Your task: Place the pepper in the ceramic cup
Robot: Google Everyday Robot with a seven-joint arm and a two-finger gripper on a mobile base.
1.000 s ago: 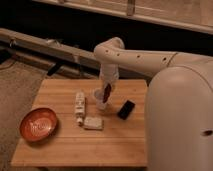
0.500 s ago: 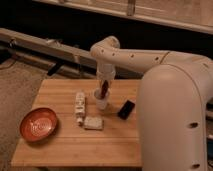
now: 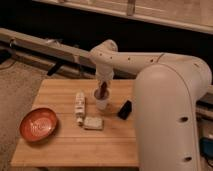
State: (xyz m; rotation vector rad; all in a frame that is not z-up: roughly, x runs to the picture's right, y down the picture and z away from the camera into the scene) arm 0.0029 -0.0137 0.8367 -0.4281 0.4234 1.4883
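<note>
The gripper (image 3: 102, 88) hangs directly over the ceramic cup (image 3: 101, 100), letting go of the pepper (image 3: 102, 91) (dark red, pointing down), whose tip sits at the cup's mouth, lined up, I judge, for a straight drop. Compared with a second ago, the arm has come lower and the pepper has reached the rim; the orange bowl (image 3: 38, 124) and black phone (image 3: 124, 109) are unmoved.

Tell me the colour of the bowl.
Orange-red, seen in the camera view: the bowl sits left on the table, far from the gripper above the cup.
</note>
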